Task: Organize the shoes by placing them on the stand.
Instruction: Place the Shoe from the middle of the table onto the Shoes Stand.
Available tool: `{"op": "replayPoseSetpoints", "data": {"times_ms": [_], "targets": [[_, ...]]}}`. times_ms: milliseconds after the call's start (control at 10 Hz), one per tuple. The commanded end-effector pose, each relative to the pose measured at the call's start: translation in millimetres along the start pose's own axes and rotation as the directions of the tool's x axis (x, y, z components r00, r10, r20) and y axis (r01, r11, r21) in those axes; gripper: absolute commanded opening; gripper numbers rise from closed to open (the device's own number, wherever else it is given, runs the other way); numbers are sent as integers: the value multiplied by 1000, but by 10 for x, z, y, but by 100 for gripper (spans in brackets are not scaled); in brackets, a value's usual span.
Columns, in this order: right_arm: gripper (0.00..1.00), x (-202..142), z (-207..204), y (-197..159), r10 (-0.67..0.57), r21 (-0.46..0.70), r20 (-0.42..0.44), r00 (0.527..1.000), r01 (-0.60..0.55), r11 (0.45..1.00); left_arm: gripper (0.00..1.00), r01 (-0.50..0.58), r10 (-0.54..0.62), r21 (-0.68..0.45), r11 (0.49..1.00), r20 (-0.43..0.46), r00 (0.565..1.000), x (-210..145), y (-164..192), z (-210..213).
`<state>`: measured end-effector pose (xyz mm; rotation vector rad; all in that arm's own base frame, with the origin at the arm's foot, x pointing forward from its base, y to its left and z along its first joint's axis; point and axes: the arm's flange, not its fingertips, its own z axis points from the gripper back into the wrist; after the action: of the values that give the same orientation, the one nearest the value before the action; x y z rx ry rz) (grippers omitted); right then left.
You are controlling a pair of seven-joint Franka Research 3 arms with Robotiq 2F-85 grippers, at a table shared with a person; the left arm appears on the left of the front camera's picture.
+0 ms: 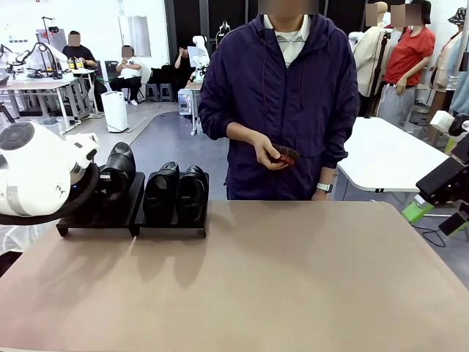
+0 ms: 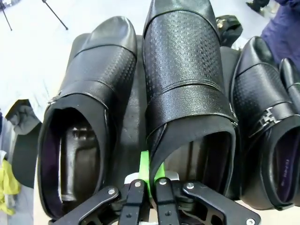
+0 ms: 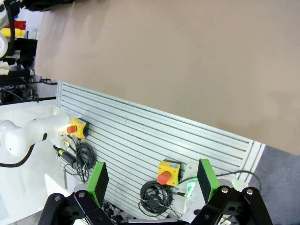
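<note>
The left tool (image 2: 149,187) is pinching the heel collar of a glossy, embossed black shoe (image 2: 187,93) — probably to seat it on the matte black stand (image 1: 132,220) beside its three mates. The right tool (image 3: 152,180) is hanging with jaws wide apart — holding nothing — off the table (image 1: 293,279).

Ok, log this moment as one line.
left gripper: shut on shoe at stand | right gripper: open, off table | three shoes racked
</note>
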<state>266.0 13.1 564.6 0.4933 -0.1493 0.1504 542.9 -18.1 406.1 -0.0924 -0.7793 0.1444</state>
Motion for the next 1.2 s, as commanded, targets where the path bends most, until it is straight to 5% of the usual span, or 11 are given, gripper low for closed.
{"op": "replayPoseSetpoints", "data": {"times_ms": [0,600,700,800,1100], "targets": [[100,14,16,2,22,26,1,1000,-23,999,0,31,-31,-14,999,0,1000,86,14,-58],[100,14,16,2,22,26,1,1000,-23,999,0,11,-11,20,1000,-21,1000,121,35,-114],[100,14,16,2,22,26,1,1000,-23,999,41,9,-8,4,1000,-27,1000,131,38,-119],[100,14,16,2,22,26,1,1000,-23,999,99,14,-13,12,1000,-23,1000,133,35,-113],[100,14,16,2,22,26,1,1000,-23,999,100,6,-6,17,1000,-13,1000,139,39,-102]]}}
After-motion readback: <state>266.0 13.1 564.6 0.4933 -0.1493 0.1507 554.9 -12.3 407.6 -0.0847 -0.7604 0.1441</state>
